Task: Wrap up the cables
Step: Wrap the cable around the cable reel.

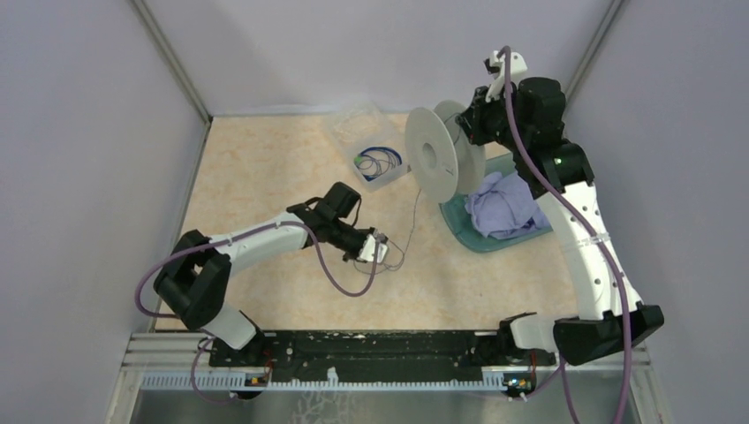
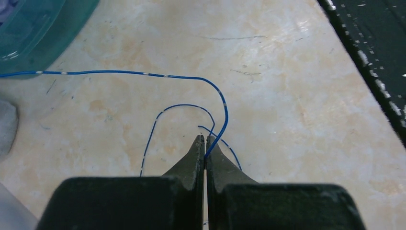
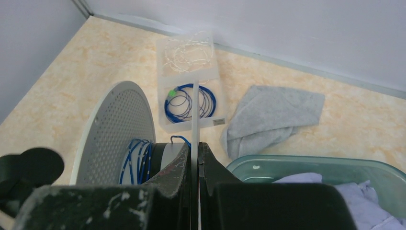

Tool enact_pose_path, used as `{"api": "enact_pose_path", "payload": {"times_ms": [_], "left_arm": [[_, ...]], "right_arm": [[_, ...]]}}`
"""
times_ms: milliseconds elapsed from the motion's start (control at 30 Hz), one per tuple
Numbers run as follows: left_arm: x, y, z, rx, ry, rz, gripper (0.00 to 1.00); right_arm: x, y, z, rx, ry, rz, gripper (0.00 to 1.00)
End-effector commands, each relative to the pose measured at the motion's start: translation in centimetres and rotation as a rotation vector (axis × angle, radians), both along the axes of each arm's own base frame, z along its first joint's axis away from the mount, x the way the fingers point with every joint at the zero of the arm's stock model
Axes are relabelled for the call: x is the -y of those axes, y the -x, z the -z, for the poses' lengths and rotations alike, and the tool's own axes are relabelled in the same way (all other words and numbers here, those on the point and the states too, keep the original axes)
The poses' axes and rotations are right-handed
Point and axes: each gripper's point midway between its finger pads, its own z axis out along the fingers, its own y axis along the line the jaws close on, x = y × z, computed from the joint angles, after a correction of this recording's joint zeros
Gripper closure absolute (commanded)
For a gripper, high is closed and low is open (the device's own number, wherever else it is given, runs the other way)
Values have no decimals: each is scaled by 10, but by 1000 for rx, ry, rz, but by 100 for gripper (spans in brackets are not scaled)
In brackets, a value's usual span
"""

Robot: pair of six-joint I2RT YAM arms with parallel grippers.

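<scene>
The cable is a very thin wire, dark in the top view (image 1: 415, 208) and blue with pale marks in the left wrist view (image 2: 143, 74). It runs from the pale grey spool (image 1: 433, 155) down to my left gripper (image 1: 382, 248), with loose loops lying on the table. My left gripper (image 2: 205, 139) is shut on the cable just above the table. My right gripper (image 1: 468, 117) is shut on the spool's thin flange edge (image 3: 195, 110) and holds the spool upright in the air. Several cable turns (image 3: 139, 160) sit on the spool's core beside my right gripper (image 3: 195, 143).
A clear two-part box (image 1: 375, 163) at the back holds a coiled bright blue wire with a green end (image 3: 189, 100). A teal tub (image 1: 468, 228) with a purple cloth (image 1: 505, 205) stands on the right. A grey cloth (image 3: 275, 112) lies beside the tub.
</scene>
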Motion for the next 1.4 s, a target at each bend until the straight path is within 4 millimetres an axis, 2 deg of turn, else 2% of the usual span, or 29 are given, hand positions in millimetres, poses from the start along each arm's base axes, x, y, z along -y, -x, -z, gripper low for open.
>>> {"api": "enact_pose_path", "payload": {"times_ms": [0,267,500,700,1000,1133,1233,1367], "left_arm": [[-6,34,-3,48,-92,110,100],[11,61,-28,60,-86,178,100],[29,63,-54,44,-51,173,100],[38,68,-81,5,-10,144,100],[63,78,-139,-79,73,96,100],[70,79,-174,-115,125,73,100],[76,75,-196,-135,149,33,100],[83,57,-225,-122,177,-76,100]], "right_arm": [[12,-28,-35,151,-38,113,100],[23,-56,-22,185,10,195,100],[30,-68,-5,175,81,231,100],[33,-67,6,195,159,268,100],[23,-66,11,225,260,295,100],[22,-69,22,220,272,298,100],[21,-69,28,219,285,298,100],[21,-65,39,202,302,283,100]]}}
